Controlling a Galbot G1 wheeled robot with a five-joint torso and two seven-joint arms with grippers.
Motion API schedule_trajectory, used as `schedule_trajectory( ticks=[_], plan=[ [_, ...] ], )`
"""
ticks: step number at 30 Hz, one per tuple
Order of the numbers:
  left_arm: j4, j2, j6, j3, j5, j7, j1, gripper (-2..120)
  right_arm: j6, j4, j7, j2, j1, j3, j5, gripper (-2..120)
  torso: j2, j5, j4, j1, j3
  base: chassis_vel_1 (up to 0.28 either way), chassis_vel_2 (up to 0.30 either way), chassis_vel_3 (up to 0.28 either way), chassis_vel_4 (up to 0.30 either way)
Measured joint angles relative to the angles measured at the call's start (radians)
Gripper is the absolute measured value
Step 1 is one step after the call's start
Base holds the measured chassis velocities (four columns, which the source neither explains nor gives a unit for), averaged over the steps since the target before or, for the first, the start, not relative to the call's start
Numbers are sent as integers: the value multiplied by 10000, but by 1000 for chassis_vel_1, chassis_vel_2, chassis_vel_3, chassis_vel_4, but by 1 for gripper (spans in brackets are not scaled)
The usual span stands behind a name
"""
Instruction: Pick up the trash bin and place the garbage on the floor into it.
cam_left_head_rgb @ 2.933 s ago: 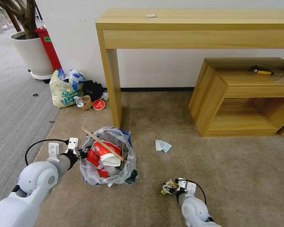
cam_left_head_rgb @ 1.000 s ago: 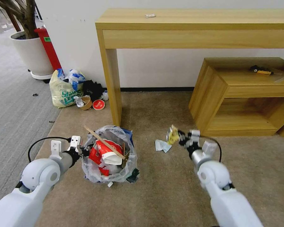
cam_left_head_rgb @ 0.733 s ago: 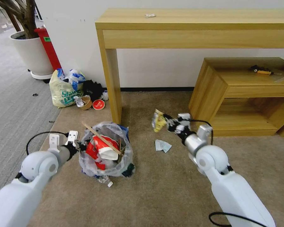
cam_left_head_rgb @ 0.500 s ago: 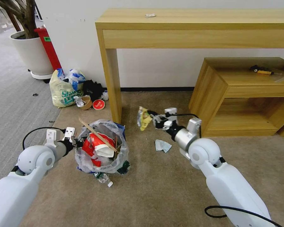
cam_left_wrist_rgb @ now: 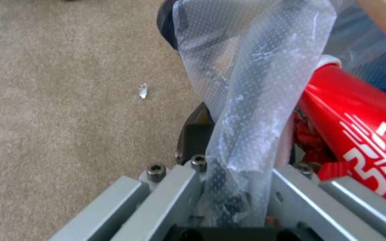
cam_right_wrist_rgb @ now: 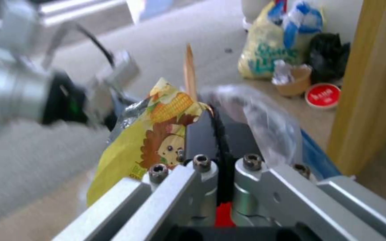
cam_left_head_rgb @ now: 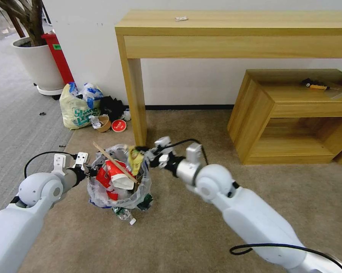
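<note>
Right claw [cam_left_head_rgb: 142,156] is pinching a crumpled yellow printed snack wrapper [cam_left_head_rgb: 134,160], hanging over the 2 o'clock rim of the small round dark bag-lined trash bin [cam_left_head_rgb: 119,178]. Left claw [cam_left_head_rgb: 90,173], at the bin's 9 o'clock, is pinching its clear liner edge on the beige carpet floor [cam_left_head_rgb: 201,212].

An office-like room, judging by the grey ribbed carpet [cam_left_head_rgb: 15,125] beside a beige rug, a plain light-wood table [cam_left_head_rgb: 235,28] and low shelf unit [cam_left_head_rgb: 292,113] against a white wall, a potted tree [cam_left_head_rgb: 30,45], and a red extinguisher [cam_left_head_rgb: 59,57].
</note>
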State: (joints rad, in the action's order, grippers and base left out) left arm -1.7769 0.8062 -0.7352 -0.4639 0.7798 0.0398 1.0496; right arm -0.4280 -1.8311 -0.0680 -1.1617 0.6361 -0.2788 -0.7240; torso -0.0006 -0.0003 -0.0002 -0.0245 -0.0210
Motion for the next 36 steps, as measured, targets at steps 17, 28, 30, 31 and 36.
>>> schedule_trajectory(
  ticks=[17, 28, 30, 31, 36],
  plan=[
    [-216, 250, -2, 76, -108, -16, -8, 0, -177, 739, 410, -361, -29, -559, 1609, 20, 0, 1, -1, 0, 1, 0, 0, 0, 0],
    [-344, 323, -2, 58, -155, -44, 94, 0, -149, 723, 872, -421, -74, -575, 1857, 60, 0, 1, 0, 0, 2, 0, 0, 0, 0],
    [-343, 315, -2, 40, -157, -47, 98, 0, -144, 660, 918, -374, -55, -513, 1852, 63, 0, 1, 0, 0, 1, 0, 0, 0, 0],
    [-341, 313, -3, 21, -157, -48, 99, 0, -142, 600, 968, -325, -34, -435, 1838, 70, 0, 2, -1, 0, 1, 0, 0, 0, 0],
    [-338, 337, -2, -32, -162, -48, 132, 0, -117, 486, 1079, -178, 58, -112, 1764, 88, 0, 2, -2, 0, 1, 0, 0, 0, 0]
  ],
)
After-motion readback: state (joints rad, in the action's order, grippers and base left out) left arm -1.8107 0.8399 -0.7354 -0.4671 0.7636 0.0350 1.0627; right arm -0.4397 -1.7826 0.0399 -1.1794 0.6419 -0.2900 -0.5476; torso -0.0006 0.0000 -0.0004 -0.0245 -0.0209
